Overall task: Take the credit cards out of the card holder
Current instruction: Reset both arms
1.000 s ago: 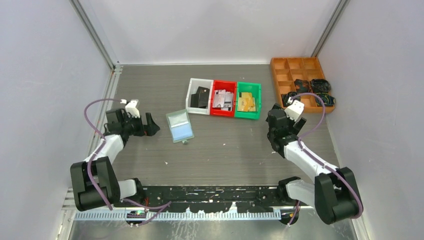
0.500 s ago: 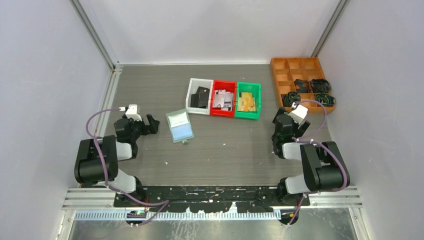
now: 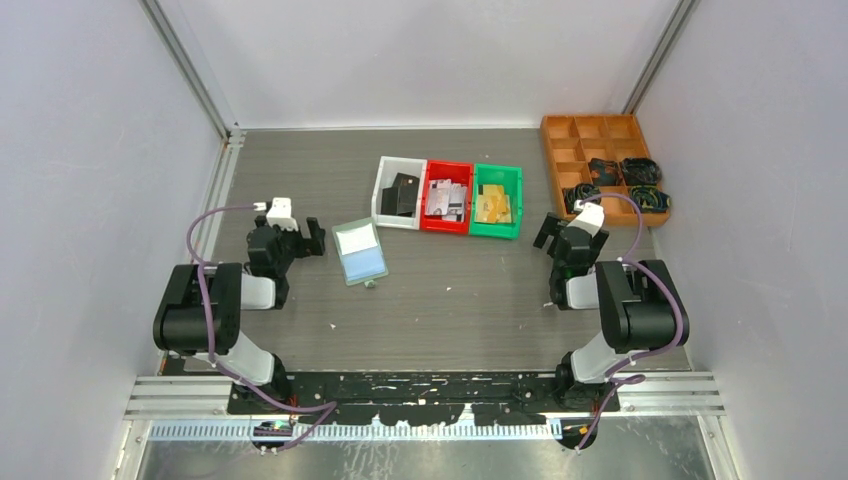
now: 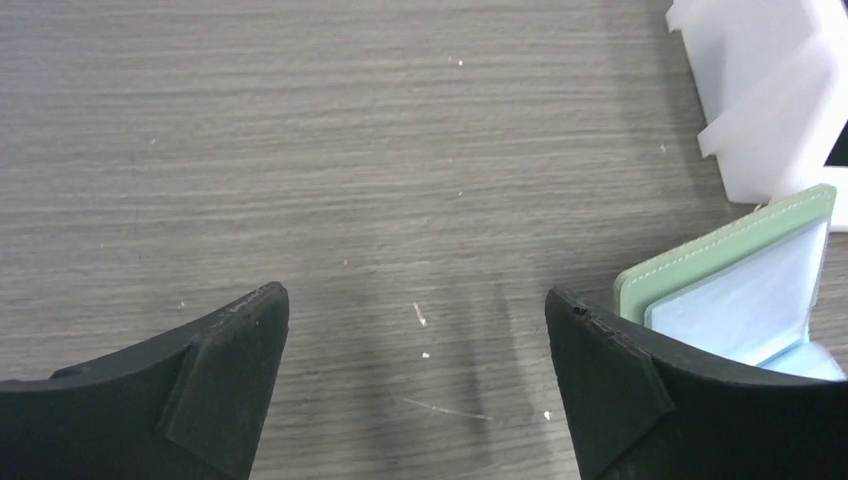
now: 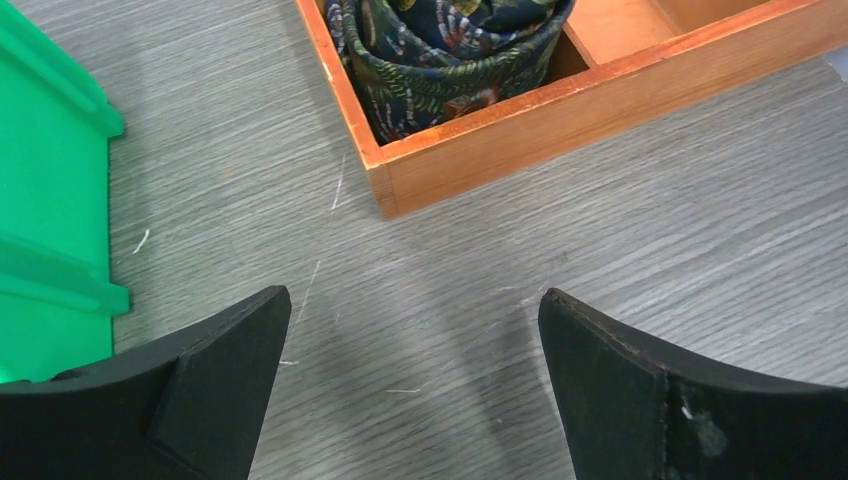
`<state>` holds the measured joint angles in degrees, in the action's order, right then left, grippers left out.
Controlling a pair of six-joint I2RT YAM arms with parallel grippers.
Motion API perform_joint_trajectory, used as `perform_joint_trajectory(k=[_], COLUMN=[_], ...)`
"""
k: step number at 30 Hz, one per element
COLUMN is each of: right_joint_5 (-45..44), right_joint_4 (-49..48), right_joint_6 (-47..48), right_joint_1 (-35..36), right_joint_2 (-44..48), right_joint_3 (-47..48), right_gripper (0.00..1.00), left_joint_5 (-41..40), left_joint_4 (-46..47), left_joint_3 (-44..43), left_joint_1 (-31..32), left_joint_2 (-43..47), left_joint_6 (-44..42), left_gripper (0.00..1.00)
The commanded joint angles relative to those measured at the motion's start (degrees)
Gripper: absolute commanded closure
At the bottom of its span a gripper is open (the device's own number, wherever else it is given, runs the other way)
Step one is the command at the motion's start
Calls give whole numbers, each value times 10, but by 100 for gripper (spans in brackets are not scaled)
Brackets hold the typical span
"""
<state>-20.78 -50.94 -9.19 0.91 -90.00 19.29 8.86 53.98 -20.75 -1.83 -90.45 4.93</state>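
Note:
The mint-green card holder [image 3: 360,252] lies flat on the table, its clear inner pocket facing up and looking pale blue. In the left wrist view its corner [image 4: 740,270] shows just beyond my right-hand finger. Credit cards lie in the bins: black ones [image 3: 403,192], silver-grey ones [image 3: 446,197] and gold ones [image 3: 493,205]. My left gripper [image 3: 303,240] [image 4: 415,293] hovers open just left of the holder, with nothing between its fingers. My right gripper [image 3: 556,235] [image 5: 412,294] stands open over bare table between the green bin and the orange tray.
White [image 3: 385,200], red [image 3: 446,167] and green [image 3: 497,175] bins stand in a row behind the holder. An orange compartment tray [image 3: 585,130] with dark rolled-up patterned cloths [image 3: 625,170] sits at the back right. A small speck [image 3: 370,284] lies near the holder's front corner.
Both arms have drawn their elbows in. The left gripper has swung to point toward the holder; the right gripper has come down toward the table. Both jaws stayed open.

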Motion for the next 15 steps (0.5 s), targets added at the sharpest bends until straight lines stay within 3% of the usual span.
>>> perform_joint_trajectory(k=[1, 15], right_joint_5=[21, 28], right_joint_4=[-39, -24], right_joint_6=[2, 5], right_joint_1=[-1, -1], right_joint_2=[14, 11], right_joint_3=[3, 13], right_gripper=[0, 1], left_joint_5=[-36, -38], left_joint_4=[-11, -5], left_joint_3=[-5, -4], left_joint_1=[3, 3], left_joint_2=[18, 17], left_joint_6=[-23, -23], left_gripper=[1, 0])
